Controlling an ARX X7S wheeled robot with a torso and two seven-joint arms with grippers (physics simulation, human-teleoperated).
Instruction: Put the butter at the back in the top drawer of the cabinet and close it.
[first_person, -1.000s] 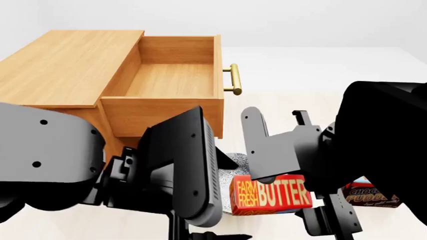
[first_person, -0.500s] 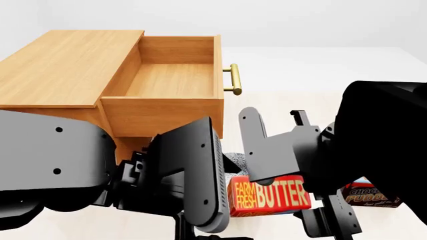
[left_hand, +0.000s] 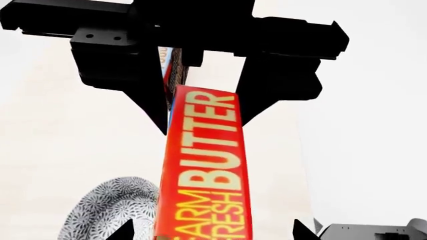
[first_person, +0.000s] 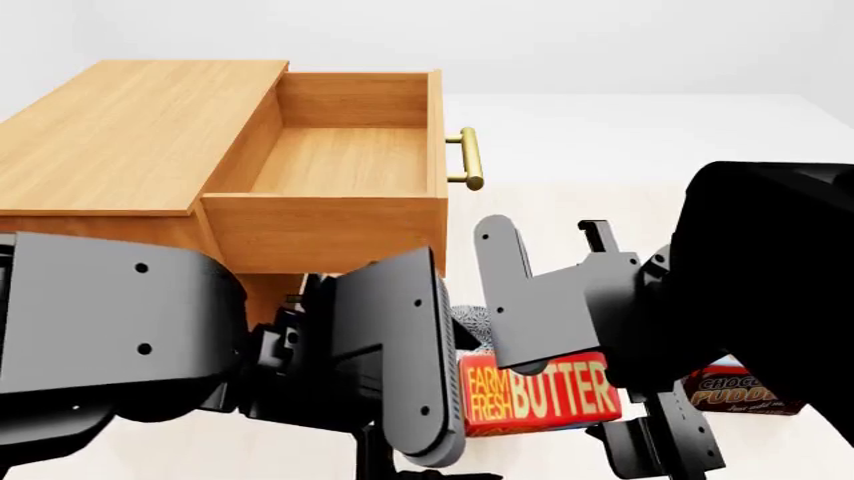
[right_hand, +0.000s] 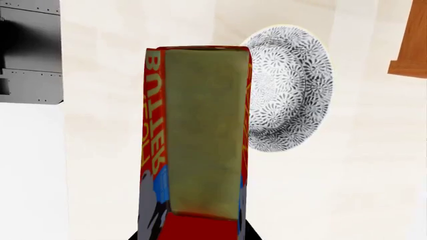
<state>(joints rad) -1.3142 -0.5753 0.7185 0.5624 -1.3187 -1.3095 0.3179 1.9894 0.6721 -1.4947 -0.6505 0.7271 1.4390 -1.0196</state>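
the right gripper (first_person: 577, 385) clamps the butter (first_person: 541, 390), long axis level and crosswise; the open top drawer (first_person: 340, 160) lies at 11 o'clock, above. left gripper (first_person: 400, 455): state cannot be told.

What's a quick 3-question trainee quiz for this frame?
1. Fill in: in the right wrist view, the patterned ___ lies beside the butter.
2. True or false: the top drawer is shut.
3. What lies in that drawer? A the butter; B a spoon; C nothing.

Key: 1 bowl; 2 false; 3 C.
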